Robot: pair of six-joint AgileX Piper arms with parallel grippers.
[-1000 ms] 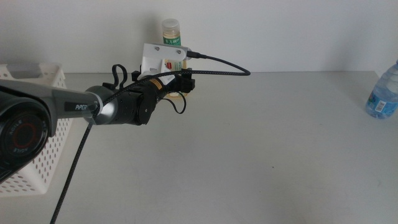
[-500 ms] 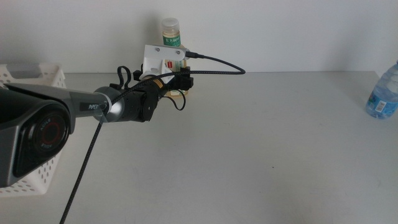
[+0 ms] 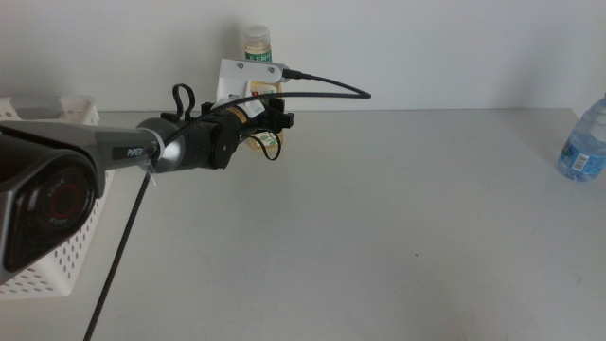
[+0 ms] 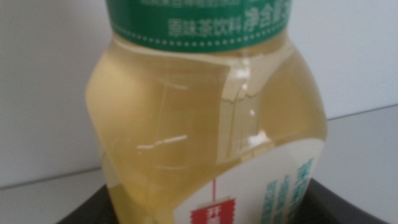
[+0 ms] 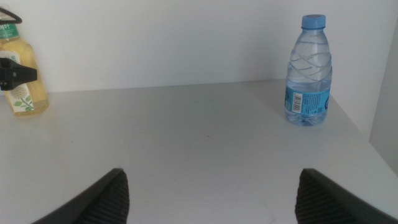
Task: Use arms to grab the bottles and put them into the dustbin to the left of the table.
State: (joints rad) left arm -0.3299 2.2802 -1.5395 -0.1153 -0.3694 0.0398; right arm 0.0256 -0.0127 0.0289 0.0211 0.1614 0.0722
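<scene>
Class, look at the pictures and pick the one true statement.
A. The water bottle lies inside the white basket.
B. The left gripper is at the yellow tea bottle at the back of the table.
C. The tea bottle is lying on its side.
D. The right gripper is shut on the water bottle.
B: the left gripper is at the upright tea bottle by the back wall, and that bottle fills the left wrist view; the water bottle stands apart on the table, with the right gripper open and away from it.
</scene>
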